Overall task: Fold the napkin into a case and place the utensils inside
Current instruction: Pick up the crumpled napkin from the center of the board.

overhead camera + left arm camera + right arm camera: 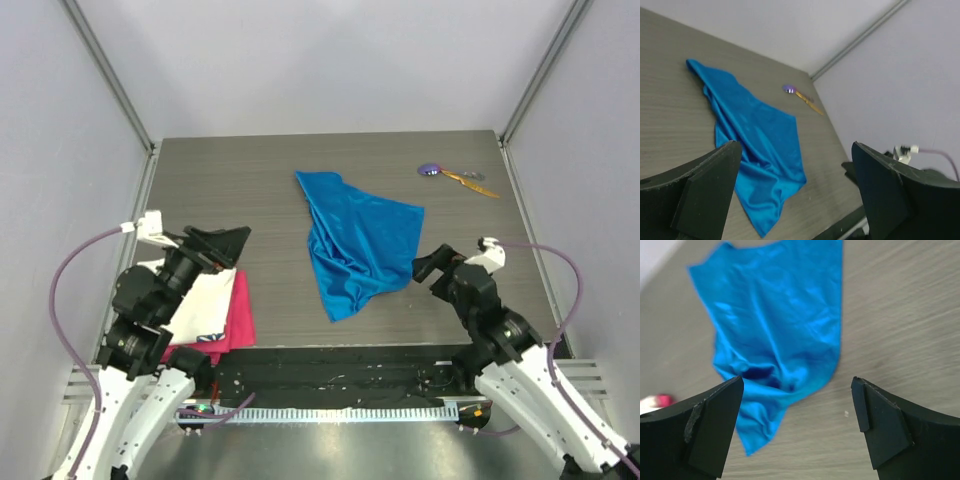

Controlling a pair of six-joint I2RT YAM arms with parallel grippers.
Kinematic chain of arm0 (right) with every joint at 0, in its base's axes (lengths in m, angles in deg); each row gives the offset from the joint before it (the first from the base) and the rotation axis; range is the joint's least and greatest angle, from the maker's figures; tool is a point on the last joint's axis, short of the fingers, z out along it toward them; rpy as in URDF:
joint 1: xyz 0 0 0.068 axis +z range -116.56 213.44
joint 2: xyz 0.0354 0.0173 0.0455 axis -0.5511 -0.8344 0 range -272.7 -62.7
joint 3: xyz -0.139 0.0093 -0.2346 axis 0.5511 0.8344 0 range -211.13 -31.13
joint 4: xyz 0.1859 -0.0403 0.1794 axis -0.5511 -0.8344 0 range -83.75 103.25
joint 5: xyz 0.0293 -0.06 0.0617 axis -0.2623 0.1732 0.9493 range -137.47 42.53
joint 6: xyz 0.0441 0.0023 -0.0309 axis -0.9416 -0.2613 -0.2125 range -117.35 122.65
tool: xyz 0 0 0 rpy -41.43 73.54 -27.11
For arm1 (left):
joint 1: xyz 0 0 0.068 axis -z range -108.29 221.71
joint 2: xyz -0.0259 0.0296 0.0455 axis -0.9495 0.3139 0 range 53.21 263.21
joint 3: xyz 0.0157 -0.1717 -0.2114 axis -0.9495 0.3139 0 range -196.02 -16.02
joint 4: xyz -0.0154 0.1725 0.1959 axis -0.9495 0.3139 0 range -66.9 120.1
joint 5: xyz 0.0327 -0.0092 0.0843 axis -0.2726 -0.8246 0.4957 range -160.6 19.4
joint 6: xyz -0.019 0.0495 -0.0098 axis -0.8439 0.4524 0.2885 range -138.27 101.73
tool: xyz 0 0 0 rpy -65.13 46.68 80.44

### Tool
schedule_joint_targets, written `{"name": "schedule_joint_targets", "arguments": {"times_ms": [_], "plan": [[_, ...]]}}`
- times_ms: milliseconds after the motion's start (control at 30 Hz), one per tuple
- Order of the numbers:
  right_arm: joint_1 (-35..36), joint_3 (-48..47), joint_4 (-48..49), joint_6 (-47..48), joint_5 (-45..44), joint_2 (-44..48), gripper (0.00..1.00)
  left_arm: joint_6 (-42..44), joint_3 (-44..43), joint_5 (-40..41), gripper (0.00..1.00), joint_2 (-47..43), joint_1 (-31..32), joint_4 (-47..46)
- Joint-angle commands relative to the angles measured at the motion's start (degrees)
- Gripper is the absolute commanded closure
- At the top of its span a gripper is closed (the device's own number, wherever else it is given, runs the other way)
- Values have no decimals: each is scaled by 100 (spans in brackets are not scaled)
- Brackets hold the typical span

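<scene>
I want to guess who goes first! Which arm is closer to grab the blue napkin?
Right. The right fingers, open, hover beside the napkin's edge. The left fingers, also open, are farther away, with bare table between.

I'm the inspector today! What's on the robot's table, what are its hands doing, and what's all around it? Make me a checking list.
Surface: grey wood-grain table; no spills seen.
Job's things: blue napkin lies crumpled and unfolded mid-table. The two utensils lie together at the far right, apart from the napkin.
Clutter: white cloth overlaps a pink cloth at the near left, by the left arm.
Hands: left hand is open and empty. Right hand is open and empty, beside the napkin's right edge.
Cables: purple cables loop beside each arm, away from the napkin and utensils.
Surroundings: pale walls and metal posts; a dark beam, a white toothed rail and a shiny metal surface along the front.
</scene>
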Motion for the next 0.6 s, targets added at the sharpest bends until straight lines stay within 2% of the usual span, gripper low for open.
{"name": "schedule_joint_targets", "arguments": {"times_ms": [0,33,133,167,233,267,300,367,400,500,567], "plan": [[-16,-1061,58,797,-176,-1654,0,420,-160,-1052,5,1035,-1,144],[-16,-1254,58,894,-184,-2206,0,533,-240,-1175,6,1353,16,248],[-95,-1922,84,1297,-264,-2913,0,596,-416,-1414,6,2373,270,355],[-243,-2263,102,1412,-203,-3385,0,666,-451,-1292,6,2567,811,364],[-638,-2581,93,1658,104,-3818,0,963,-634,-135,6,3086,1551,486],[-893,-2800,171,1694,445,-4186,1,1078,-705,487,6,3296,2416,565],[-1504,-2907,198,1807,1162,-4416,0,1175,-819,1320,6,3481,2773,635],[-1878,-3249,225,1940,1572,-4776,0,1412,-1196,2011,9,4175,3441,952],[-1967,-3381,199,2027,1495,-5144,0,1448,-1320,2171,11,4412,3879,1039],[-2038,-3935,-3,2441,1004,-5821,0,1580,-1760,2681,16,5457,4601,1242],[-2064,-4303,-169,2608,581,-6200,0,1624,-2015,3068,18,6202,4849,1452]]}}
